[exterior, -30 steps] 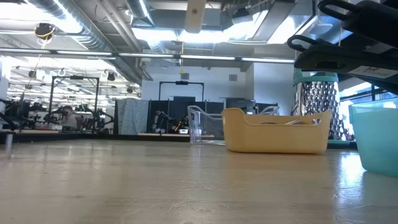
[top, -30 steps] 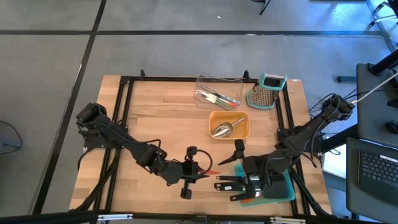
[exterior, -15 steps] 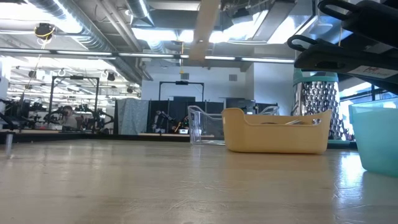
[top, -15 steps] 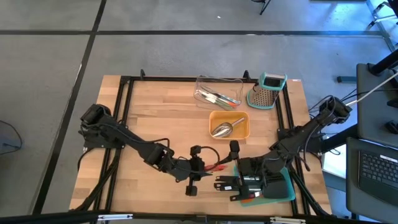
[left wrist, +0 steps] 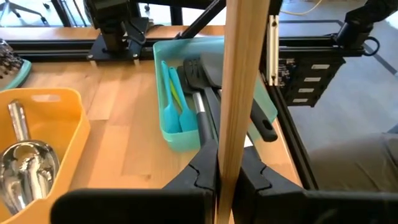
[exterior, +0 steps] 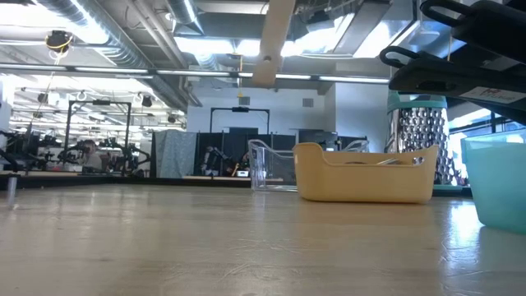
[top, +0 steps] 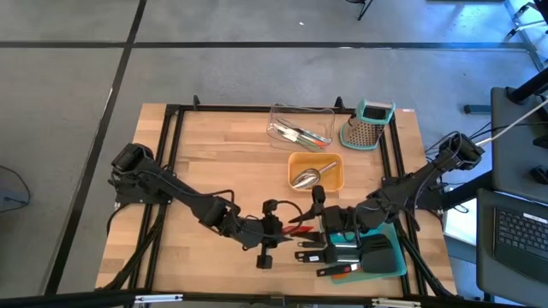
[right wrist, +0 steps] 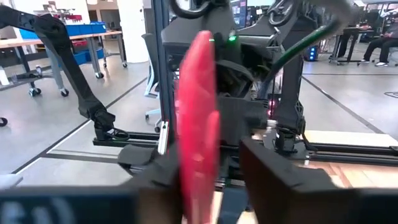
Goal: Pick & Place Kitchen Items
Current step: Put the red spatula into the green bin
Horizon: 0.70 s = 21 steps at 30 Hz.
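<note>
Robotics lab: exposed ceiling ducts (exterior: pixel 123 41), workbenches (right wrist: pixel 56 37).

1. My left arm (top: pixel 184 201) runs from its base at the left edge of the high view down toward the lower centre of the frame.
2. My left gripper (top: pixel 276 229) sits at lower centre, jaws shut on a thin wooden handle (left wrist: pixel 239 93) that stands upright between them in my left wrist view.
3. My right arm (top: pixel 419 184) reaches in from the right edge, sloping toward lower centre.
4. My right gripper (top: pixel 318 224) faces the left one, just beside it, jaws partly apart around a red blade (right wrist: pixel 198 118).
</note>
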{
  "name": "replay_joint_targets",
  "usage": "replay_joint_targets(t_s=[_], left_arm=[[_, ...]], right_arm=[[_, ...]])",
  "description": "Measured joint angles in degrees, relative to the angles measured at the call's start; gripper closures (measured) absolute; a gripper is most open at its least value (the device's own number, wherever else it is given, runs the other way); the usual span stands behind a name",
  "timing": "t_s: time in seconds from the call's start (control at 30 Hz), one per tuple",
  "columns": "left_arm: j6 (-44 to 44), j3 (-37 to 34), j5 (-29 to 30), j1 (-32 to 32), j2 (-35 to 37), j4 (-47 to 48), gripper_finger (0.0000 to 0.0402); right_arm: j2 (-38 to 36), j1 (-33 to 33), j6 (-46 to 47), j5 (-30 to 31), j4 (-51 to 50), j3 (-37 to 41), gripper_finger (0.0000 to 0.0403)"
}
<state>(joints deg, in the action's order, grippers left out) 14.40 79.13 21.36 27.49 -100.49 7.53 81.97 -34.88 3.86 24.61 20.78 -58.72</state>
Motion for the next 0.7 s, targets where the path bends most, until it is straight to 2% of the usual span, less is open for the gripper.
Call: replay_joint_targets(t_s=[0.17, 0.3, 0.5, 0.6, 0.7], left_arm=[[0.3, 0.0, 1.0, 0.0, 0.0, 0.2, 0.0391], [-1.1, 0.0, 5.3, 0.6, 0.0, -0.3, 0.038], [-3.6, 0.1, 9.1, 3.4, 1.8, -3.3, 0.031], [-4.6, 0.0, 15.7, 6.0, 3.0, -2.5, 0.0279], [-5.4, 0.0, 24.8, 9.8, 5.3, -2.4, 0.0253]], right_arm=[[0.0, 0.0, -0.2, -0.5, -0.3, 0.0, 0.0366], [0.0, 0.1, -0.4, -0.8, -0.1, 0.0, 0.0367], [0.1, -0.1, -0.2, -0.8, -0.5, 0.0, 0.0367], [0.1, -0.1, -0.2, -0.9, -0.1, 0.0, 0.0367], [0.1, -0.1, -0.6, 0.3, 1.1, 0.0, 0.0367]])
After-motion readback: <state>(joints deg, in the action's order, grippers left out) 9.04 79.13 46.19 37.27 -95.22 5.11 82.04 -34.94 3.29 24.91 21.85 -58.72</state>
